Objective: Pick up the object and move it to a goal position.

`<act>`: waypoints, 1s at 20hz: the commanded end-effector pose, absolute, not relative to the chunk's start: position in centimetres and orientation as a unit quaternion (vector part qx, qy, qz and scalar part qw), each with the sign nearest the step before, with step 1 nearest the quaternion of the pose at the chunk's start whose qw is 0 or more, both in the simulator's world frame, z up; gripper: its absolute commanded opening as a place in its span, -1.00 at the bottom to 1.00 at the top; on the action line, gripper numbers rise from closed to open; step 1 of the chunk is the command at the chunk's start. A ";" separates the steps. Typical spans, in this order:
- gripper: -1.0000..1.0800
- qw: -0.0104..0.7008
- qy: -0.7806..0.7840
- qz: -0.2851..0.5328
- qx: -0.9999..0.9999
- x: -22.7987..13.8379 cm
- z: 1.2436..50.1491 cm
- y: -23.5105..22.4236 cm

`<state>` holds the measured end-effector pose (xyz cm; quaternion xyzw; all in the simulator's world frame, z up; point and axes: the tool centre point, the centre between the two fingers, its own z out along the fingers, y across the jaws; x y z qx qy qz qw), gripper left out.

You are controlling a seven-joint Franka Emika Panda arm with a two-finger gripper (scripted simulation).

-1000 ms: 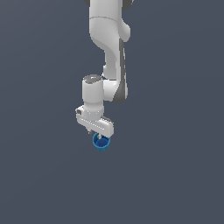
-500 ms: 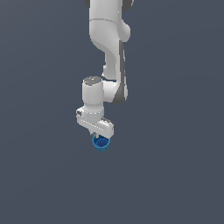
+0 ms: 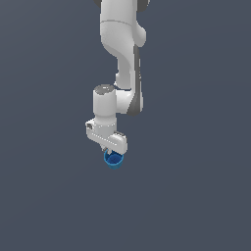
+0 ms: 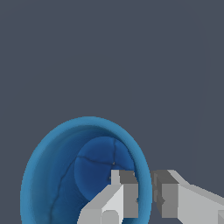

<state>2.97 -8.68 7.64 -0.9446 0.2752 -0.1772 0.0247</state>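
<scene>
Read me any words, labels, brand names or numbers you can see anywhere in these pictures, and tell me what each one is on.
There are none to read.
The blue cup is plain blue inside and on its rim, with only faint dark lines, not letters.
The white gripper, whose fingers straddle the cup's wall, carries no marking.
The robot arm shows no logo or number in the exterior view.
The grey background is blank.

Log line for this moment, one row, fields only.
arm: over cup | gripper: straddling cup wall, one finger inside, one outside | lifted: cannot tell
</scene>
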 end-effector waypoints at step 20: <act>-1.00 0.027 0.276 -0.178 -0.944 -6.0 13.1 -3.0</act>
